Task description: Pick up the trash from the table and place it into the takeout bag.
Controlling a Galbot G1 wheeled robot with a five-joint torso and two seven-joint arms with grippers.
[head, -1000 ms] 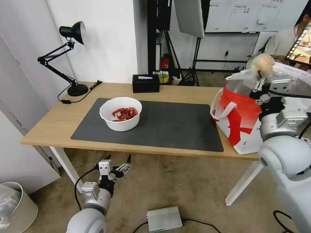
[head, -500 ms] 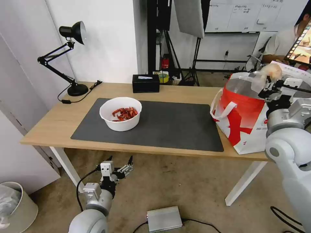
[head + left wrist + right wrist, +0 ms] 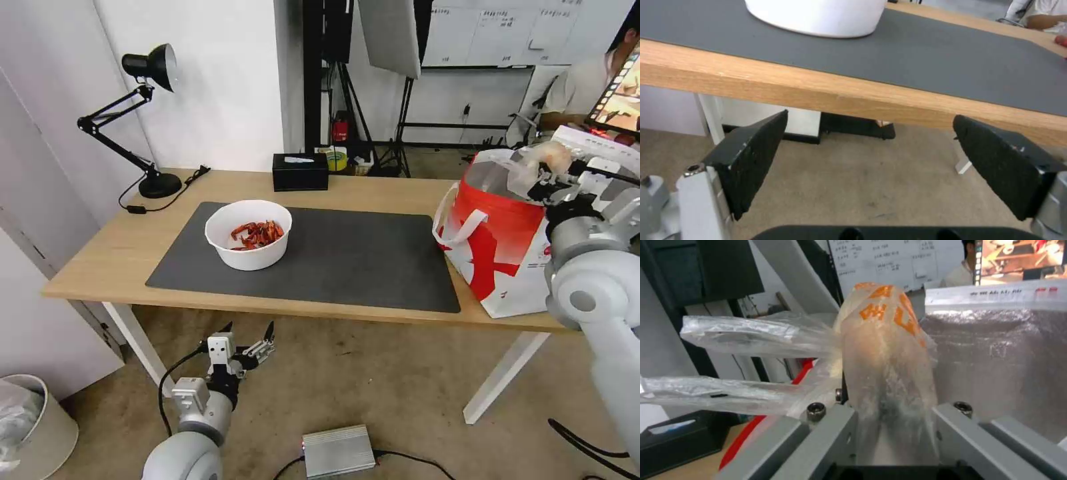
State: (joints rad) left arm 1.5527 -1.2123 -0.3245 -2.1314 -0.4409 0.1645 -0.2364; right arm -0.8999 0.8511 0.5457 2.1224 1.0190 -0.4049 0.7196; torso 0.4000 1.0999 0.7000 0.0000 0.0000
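The knotted clear bag [image 3: 543,158] with orange print [image 3: 885,340] hangs over the open top of the red-and-white takeout bag [image 3: 493,247], and my right gripper [image 3: 541,181] [image 3: 889,421] is shut on it. The silver foil lining [image 3: 1000,366] lies just behind it. A white round bowl [image 3: 248,235] [image 3: 818,16] of red scraps stands on the dark grey mat [image 3: 347,257] of the light-wood table [image 3: 100,263]. My left gripper [image 3: 247,339] [image 3: 871,146] hangs open below the table's front edge [image 3: 818,96], nothing between its fingers [image 3: 751,156].
A black desk lamp [image 3: 150,120] and its cord sit at the table's far left corner. A black tissue box [image 3: 300,171] is at the back edge. On the floor are a white waste bin [image 3: 33,427] and a silver box [image 3: 339,450].
My right gripper has carried the knotted clear bag rightward and down, lower over the takeout bag's opening. The left gripper has barely shifted.
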